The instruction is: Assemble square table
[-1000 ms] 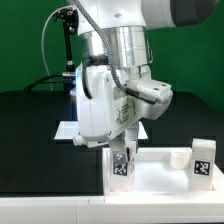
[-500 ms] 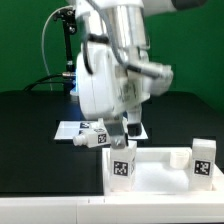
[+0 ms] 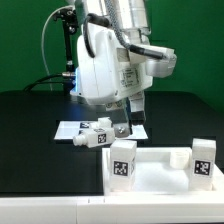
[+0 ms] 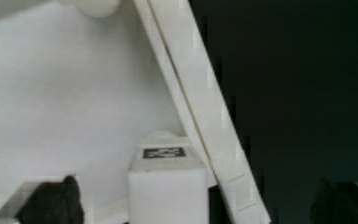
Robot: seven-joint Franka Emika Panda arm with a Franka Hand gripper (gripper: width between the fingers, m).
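Observation:
The white square slab (image 3: 155, 180) lies at the front of the black table. Two white legs stand upright on it, one at its left corner (image 3: 122, 165) and one at its right corner (image 3: 203, 160), each with a black-and-white tag. My gripper (image 3: 127, 122) hangs open and empty just above the left leg, not touching it. In the wrist view the slab (image 4: 69, 100) fills one side. The tagged leg (image 4: 167, 185) stands between my spread gripper (image 4: 202, 205) fingers (image 4: 51, 203), below them.
Loose white legs (image 3: 95, 135) lie on the marker board (image 3: 66, 129) behind the slab at the exterior view's left. A black camera stand (image 3: 66, 50) with cables rises at the back left. Black table (image 3: 30, 130) lies around.
My gripper has let go of the left leg and risen straight up from it. The leg stays standing on the slab's corner.

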